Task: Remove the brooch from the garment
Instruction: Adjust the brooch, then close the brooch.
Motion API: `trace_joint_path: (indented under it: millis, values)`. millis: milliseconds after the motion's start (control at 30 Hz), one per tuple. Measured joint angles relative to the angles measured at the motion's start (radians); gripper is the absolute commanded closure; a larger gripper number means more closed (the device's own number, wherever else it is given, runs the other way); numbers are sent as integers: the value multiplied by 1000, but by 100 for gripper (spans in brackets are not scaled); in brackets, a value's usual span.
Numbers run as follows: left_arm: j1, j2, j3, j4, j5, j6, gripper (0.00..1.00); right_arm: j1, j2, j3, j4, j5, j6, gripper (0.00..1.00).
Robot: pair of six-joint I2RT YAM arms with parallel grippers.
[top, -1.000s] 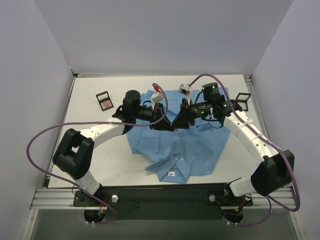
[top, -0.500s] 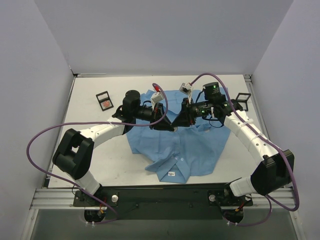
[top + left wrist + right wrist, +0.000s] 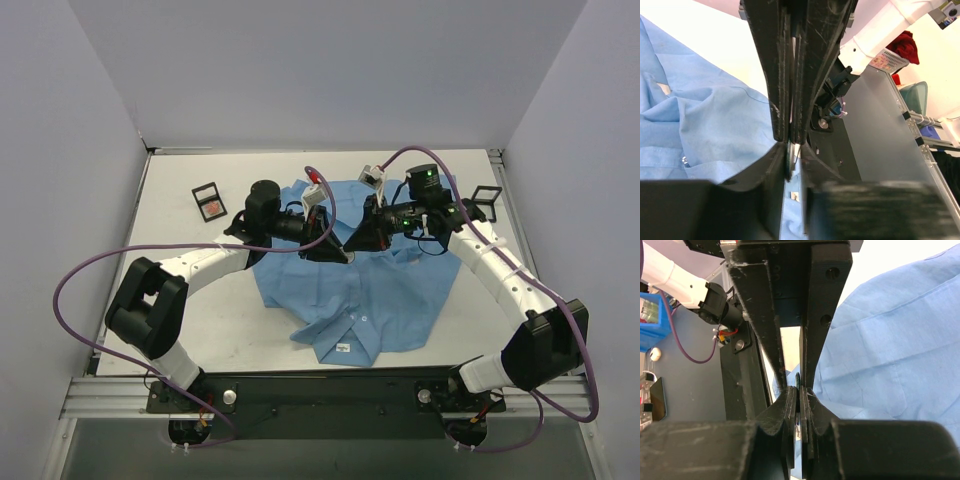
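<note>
Two grippers meet over the shirt [image 3: 375,300]. My right gripper [image 3: 799,390] pinches a dark sliver, apparently the brooch [image 3: 798,382] edge-on. I cannot tell the left gripper's [image 3: 790,162] state. I judge this the extraction step; next comes a slow, straight pull.

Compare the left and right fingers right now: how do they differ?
I cannot tell the state of the left fingers; right fingers are pressed shut. Left fingers enter from the left in the top view, right fingers from the right. Shared: both pairs are black and meet tip to tip over the shirt.
</note>
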Motion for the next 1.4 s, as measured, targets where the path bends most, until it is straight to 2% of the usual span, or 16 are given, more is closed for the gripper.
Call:
trace_joint_path:
  millis: [100, 433, 733, 967, 1167, 1400]
  values:
    - [0, 0, 0, -1, 0, 0, 64, -5, 0, 0, 11, 5, 2, 100]
    - [4, 2, 0, 61, 1, -61, 64, -16, -9, -18, 49, -7, 35, 100]
    - [29, 32, -43, 338, 27, -268, 64, -48, -13, -26, 101, -57, 95, 100]
    - [29, 36, -46, 426, 37, -340, 64, -60, -16, -43, 156, -94, 157, 100]
    - [29, 37, -46, 445, 35, -360, 74, -60, -16, -45, 174, -106, 182, 100]
    - [29, 47, -46, 443, 27, -362, 80, -60, -16, -53, 184, -111, 190, 100]
